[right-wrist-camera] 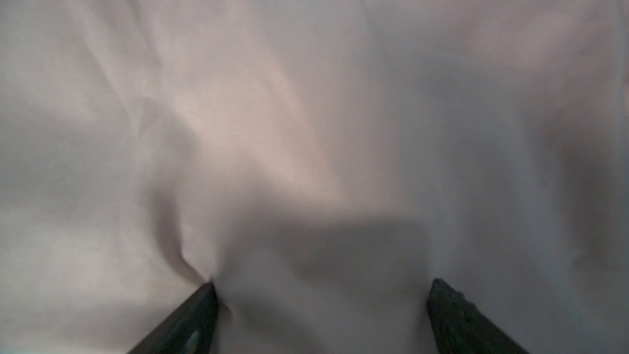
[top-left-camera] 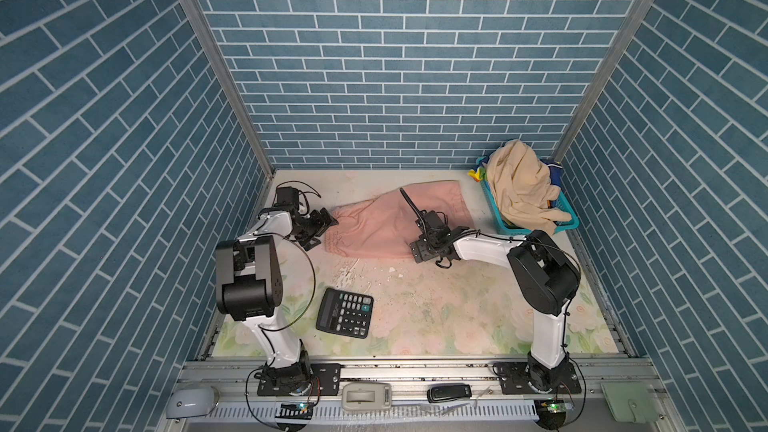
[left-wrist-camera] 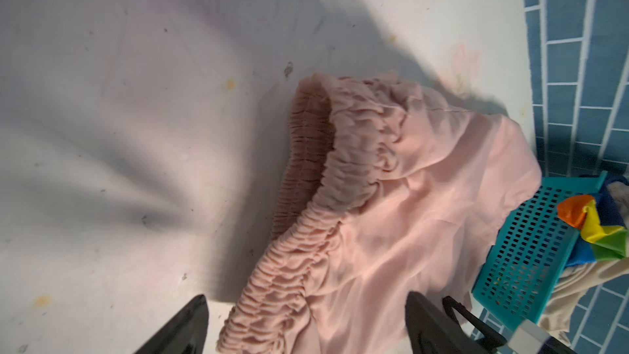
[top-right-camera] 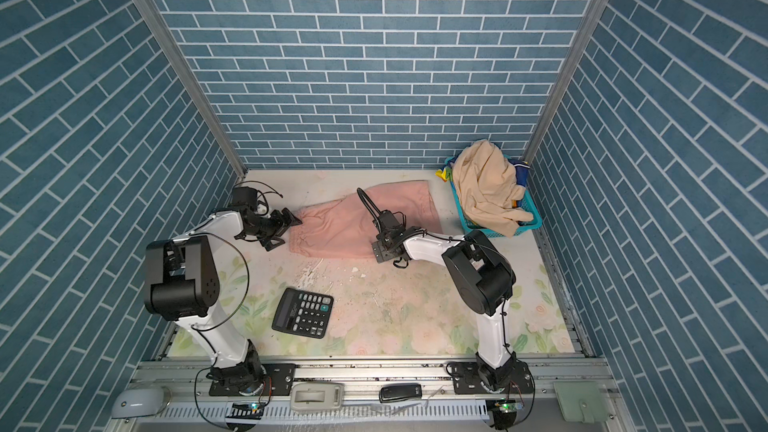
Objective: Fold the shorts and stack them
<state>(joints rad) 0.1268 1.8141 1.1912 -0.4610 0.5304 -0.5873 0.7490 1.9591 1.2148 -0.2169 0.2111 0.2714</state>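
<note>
Our left hand [top-left-camera: 322,232] reaches in low at the left end of the salmon-pink shorts [top-left-camera: 382,222], which lie on the table [top-left-camera: 436,305]. Its jaws are spread around the gathered waistband [left-wrist-camera: 306,233], probably the firmest hold on such light, limp cloth. Over the shorts' near edge our right hand [right-wrist-camera: 321,284] points down, released, fingertips [right-wrist-camera: 204,297] dimpling the fabric. Past their right end, the beige shorts [top-left-camera: 519,184] and rainbow shorts [left-wrist-camera: 592,229] fill the basket [top-left-camera: 565,218].

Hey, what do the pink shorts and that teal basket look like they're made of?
Pink shorts: thin, soft, matte cloth, possibly light cotton or a synthetic. It lies in loose wrinkles, and the waistband is tightly gathered as if elasticated.
Teal basket: rigid moulded plastic with a slight sheen. Its walls are a straight-edged grid of small holes.
</note>
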